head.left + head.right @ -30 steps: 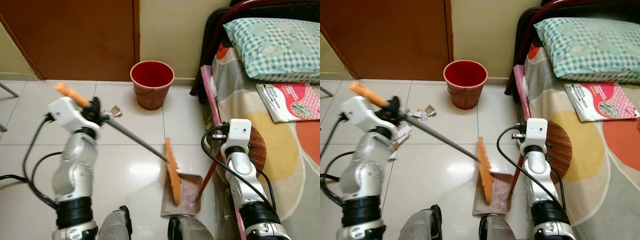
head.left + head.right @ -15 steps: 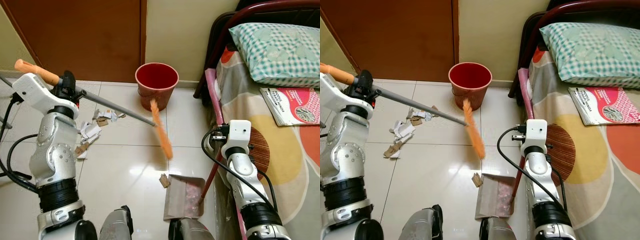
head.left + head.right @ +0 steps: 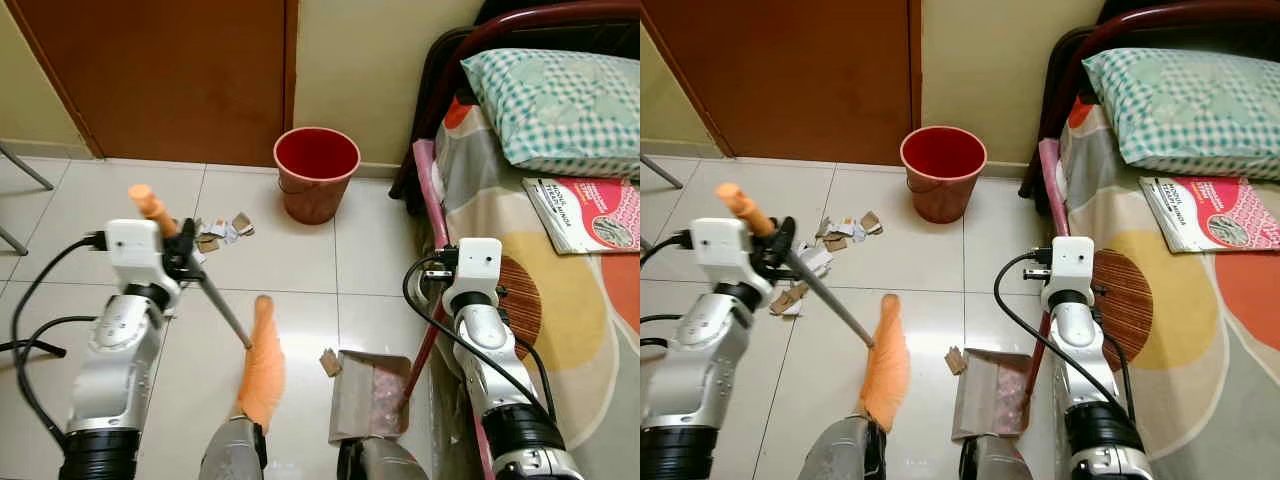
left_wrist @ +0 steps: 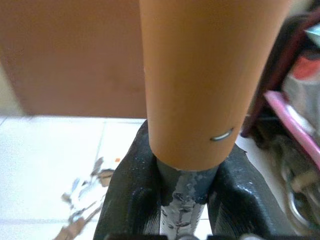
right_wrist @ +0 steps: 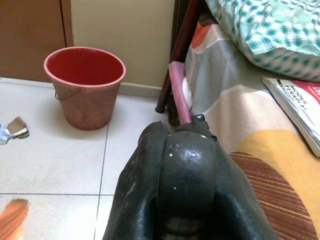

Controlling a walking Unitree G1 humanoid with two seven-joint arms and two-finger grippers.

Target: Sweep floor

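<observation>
Left gripper (image 4: 182,200) clenched on broom (image 3: 262,362) handle, aiming bristles toward paper scraps (image 3: 800,282). Right gripper (image 5: 182,175) grasps dustpan (image 3: 368,395) handle, steadying pan on floor for catching.

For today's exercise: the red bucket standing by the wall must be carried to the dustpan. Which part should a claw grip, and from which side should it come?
Grip the rim of the red bucket, coming from above. It stands upright with its mouth open, so one finger can likely slip inside the wall and one outside. The body looks too wide to span. The near side, facing the tiled floor, seems freest; the wall and the bed frame crowd the others.
</observation>
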